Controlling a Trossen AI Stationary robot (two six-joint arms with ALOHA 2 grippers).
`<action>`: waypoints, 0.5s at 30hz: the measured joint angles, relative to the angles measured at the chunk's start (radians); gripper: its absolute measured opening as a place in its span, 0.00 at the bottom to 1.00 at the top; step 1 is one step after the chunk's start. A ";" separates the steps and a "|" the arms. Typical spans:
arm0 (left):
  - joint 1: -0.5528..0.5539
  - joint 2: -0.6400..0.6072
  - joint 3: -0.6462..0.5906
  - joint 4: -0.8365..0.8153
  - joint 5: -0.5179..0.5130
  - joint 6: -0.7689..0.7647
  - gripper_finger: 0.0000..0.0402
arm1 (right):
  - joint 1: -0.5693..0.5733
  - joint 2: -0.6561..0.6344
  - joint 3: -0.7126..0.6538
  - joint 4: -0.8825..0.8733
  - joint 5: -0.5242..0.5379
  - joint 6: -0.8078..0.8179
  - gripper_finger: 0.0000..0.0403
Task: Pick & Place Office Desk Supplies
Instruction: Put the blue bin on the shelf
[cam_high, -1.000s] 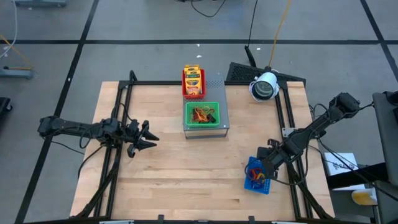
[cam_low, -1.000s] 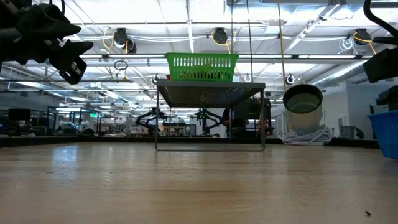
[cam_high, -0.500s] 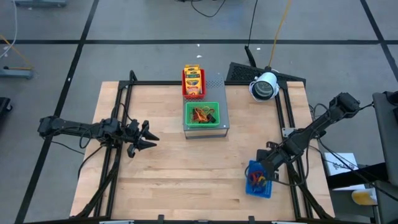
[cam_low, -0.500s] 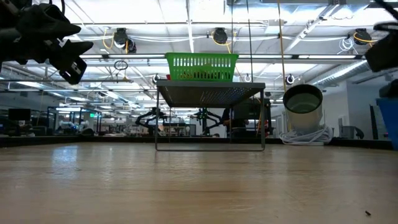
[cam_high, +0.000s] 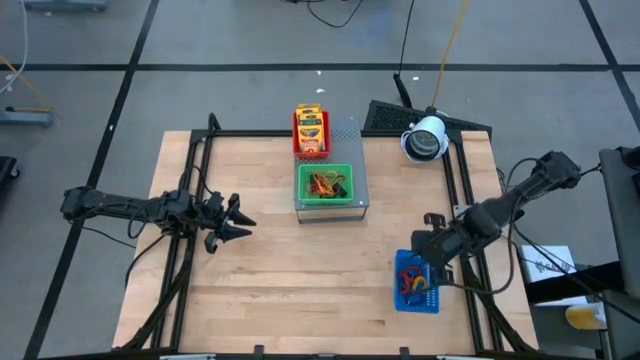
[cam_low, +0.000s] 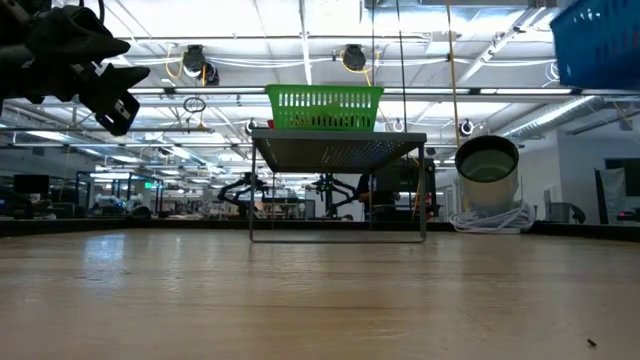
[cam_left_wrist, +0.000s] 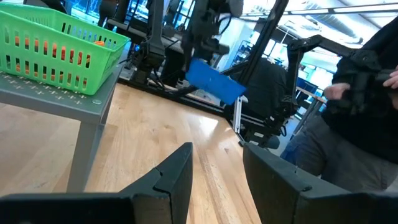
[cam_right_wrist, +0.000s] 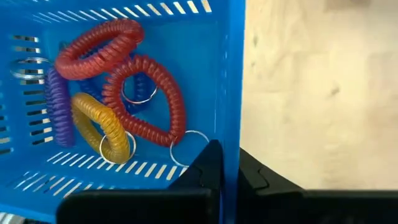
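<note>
Grey floor (cam_high: 250, 60), bright ceiling lights (cam_low: 350, 55)

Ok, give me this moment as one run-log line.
right gripper: shut on blue tray wall, tray lifted | tray contents: coil loops | left gripper: open, idle, table's left

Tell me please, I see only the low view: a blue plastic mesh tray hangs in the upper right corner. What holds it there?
Observer: The right gripper is shut on one side wall of the blue plastic mesh tray.
Operator: Is anything inside the tray?
Observer: Yes, coiled loops in red, yellow and purple, with thin metal rings on them.
Operator: And what does the left gripper do?
Observer: The left gripper is open and empty, above the left part of the wooden table.
</note>
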 joint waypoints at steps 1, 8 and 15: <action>0.000 0.000 0.000 0.000 0.000 0.000 0.37 | -0.014 0.009 0.038 -0.033 0.000 -0.033 0.00; 0.000 0.000 0.000 0.000 0.000 0.000 0.37 | -0.179 0.097 0.282 -0.235 -0.002 -0.326 0.00; 0.000 0.000 0.000 0.000 0.000 0.000 0.37 | -0.381 0.173 0.485 -0.327 -0.049 -0.540 0.00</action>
